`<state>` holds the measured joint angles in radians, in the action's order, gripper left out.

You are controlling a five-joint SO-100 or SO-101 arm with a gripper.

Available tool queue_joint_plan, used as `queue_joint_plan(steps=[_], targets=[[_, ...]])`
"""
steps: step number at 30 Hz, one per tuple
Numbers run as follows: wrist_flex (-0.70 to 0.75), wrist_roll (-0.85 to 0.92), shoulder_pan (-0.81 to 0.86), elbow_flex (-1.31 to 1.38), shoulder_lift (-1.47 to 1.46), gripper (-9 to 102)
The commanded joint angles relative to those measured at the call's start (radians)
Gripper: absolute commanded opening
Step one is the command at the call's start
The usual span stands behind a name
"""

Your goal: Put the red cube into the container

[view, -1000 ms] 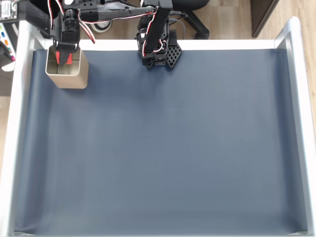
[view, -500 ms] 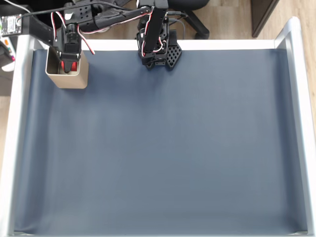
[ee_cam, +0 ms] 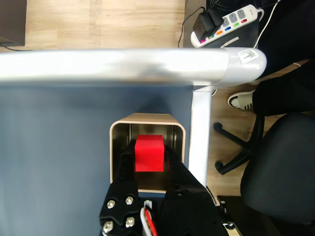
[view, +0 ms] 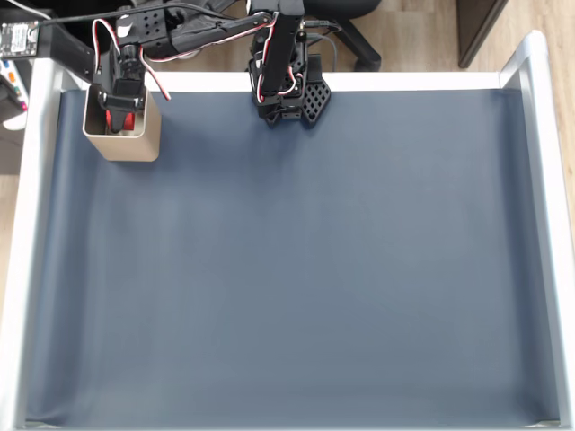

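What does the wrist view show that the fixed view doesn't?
Wrist view: the small bright red cube sits between the hand's jaws over the open square beige metal container, plus a white power strip and a white shoe on the floor. Fixed view: the whole dark blue mat and the arm's black base. Both: container, hand, white table rail.

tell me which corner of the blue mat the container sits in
In the fixed view the container sits in the mat's top-left corner, beside the white frame; the other corners look bare.
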<state>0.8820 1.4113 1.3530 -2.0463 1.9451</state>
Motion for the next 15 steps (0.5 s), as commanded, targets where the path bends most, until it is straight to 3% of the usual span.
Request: queue_joint_plan(steps=[1, 15], targets=[[-0.021, -0.020, 0.009, 0.006, 0.006, 19], [-0.031, -0.038, 0.015, 0.005, 0.005, 25]])
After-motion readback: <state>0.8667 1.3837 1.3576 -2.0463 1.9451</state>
